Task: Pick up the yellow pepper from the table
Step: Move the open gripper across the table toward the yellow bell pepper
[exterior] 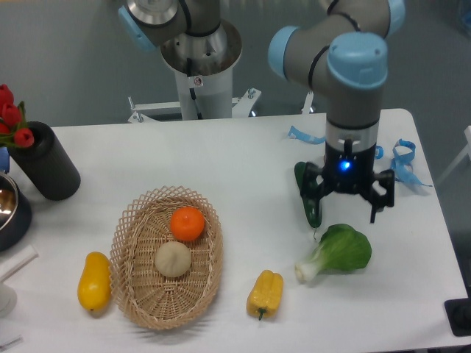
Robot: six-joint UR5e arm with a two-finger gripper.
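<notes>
In the fixed camera's view the yellow pepper [265, 293] lies on its side on the white table [243, 162] near the front edge, just right of a wicker basket [136, 294] that holds an orange [188, 223] and a pale round fruit [173, 259]; a smooth yellow fruit [94, 281] lies left of the basket. The end effector [346, 204] hangs over the right part of the table, well apart from the pepper, its fingers spread wide and holding nothing. A dark green vegetable [308, 197] lies beside its left finger, and a leafy bok choy [338, 252] lies just nearer.
</notes>
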